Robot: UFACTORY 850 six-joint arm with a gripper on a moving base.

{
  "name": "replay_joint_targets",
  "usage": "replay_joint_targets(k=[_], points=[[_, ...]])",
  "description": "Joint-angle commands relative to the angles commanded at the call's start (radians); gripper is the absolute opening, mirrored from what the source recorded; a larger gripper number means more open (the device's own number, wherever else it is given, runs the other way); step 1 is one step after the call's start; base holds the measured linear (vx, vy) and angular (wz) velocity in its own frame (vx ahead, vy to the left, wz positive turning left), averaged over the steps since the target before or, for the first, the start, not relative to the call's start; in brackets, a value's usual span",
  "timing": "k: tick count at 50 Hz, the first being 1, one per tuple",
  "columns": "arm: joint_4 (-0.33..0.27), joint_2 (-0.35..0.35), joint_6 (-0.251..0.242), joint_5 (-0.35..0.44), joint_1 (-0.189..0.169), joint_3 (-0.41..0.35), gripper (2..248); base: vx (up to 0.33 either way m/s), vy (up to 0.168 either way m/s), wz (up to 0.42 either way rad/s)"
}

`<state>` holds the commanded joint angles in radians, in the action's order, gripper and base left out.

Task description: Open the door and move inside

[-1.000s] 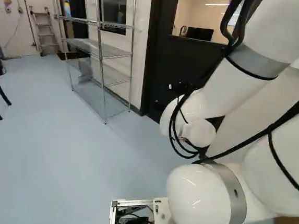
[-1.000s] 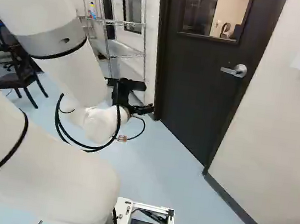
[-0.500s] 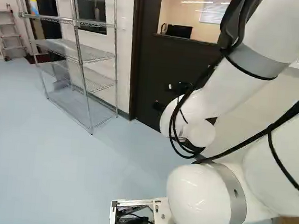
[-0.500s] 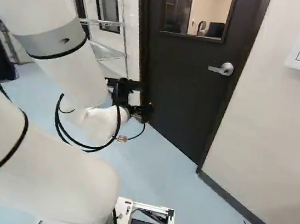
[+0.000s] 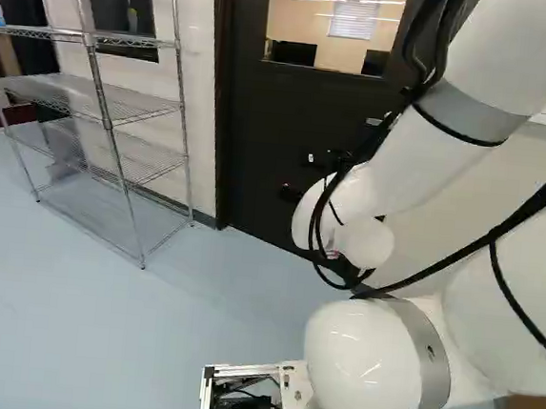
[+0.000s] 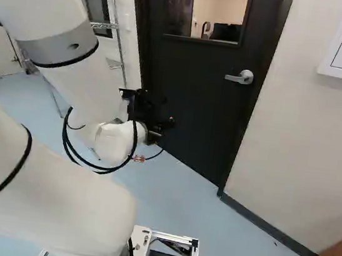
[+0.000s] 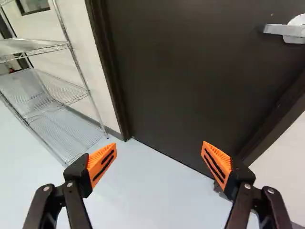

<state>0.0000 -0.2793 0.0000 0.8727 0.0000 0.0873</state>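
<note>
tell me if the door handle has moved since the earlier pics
No. Against the door, the door handle sits at the same spot, still level. Both slid left in the right base view because the base has moved.

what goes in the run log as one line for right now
door: shut | lever handle: level, untouched | jaws: open, nothing between them | wire rack: left of door | next: likely bring jaws to handle

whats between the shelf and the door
White wall, then the dark frame, between the shelf and the door; the wrist view shows it.
</note>
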Motion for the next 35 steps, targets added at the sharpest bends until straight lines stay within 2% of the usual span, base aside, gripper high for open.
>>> replay_joint_targets(k=[35], points=[[0.000, 0.000, 0.000, 0.000, 0.000, 0.000, 247, 0.140, 0.065, -0.387]])
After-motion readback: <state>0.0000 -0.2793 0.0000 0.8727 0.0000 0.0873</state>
